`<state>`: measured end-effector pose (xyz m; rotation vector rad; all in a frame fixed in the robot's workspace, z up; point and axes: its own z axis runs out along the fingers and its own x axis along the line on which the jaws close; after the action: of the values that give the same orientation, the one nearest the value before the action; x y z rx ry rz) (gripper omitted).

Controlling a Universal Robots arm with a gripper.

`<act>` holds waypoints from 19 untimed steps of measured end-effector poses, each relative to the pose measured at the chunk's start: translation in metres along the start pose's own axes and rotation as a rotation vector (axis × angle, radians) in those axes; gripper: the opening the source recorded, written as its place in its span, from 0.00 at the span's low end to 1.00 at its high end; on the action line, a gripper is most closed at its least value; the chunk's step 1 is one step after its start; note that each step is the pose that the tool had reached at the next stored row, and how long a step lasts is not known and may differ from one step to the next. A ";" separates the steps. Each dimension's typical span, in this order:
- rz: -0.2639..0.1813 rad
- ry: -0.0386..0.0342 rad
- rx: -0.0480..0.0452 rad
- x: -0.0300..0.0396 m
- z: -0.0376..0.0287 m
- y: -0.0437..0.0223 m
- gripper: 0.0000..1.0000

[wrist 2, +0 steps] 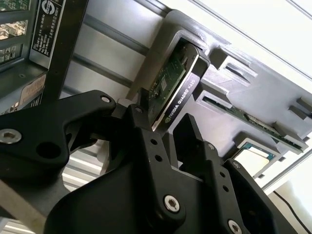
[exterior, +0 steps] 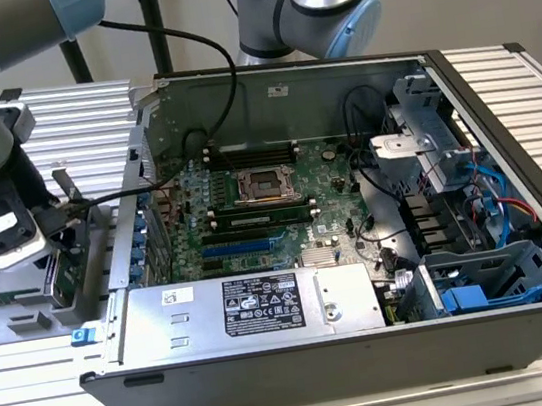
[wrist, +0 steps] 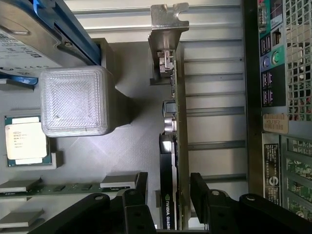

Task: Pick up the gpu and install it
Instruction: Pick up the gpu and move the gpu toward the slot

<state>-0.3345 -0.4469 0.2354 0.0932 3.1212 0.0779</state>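
Here, the pincer (wrist: 168, 178), jaws apart, straddles the gpu (wrist: 170, 146) standing on edge in its grey holder (wrist: 131, 146); a sound grasp needs the card centred, fingers (wrist: 199, 191) flat on both faces.

White lettering runs along the black edge of the gpu (wrist 2: 173, 92), seen in both wrist views. In the exterior view, a black label (exterior: 262, 303) of fine white print and a small white sticker (exterior: 177, 297) lie on the power supply (exterior: 345, 299). In the first wrist view, small print covers the processor lid (wrist: 25, 141). A dark rating label (wrist: 271, 165) and a tan sticker (wrist: 274, 124) sit on the computer case (wrist: 252, 73).
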 end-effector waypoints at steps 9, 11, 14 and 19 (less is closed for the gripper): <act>0.000 -0.0001 -0.0001 0.0000 0.0004 0.0000 1.00; 0.000 -0.0001 0.0000 0.0000 0.0005 0.0000 0.00; 0.000 0.0001 0.0001 0.0000 0.0006 0.0000 0.00; 0.000 0.0000 0.0000 0.0000 0.0008 0.0000 0.00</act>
<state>-0.3345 -0.4469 0.2345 0.0932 3.1212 0.0778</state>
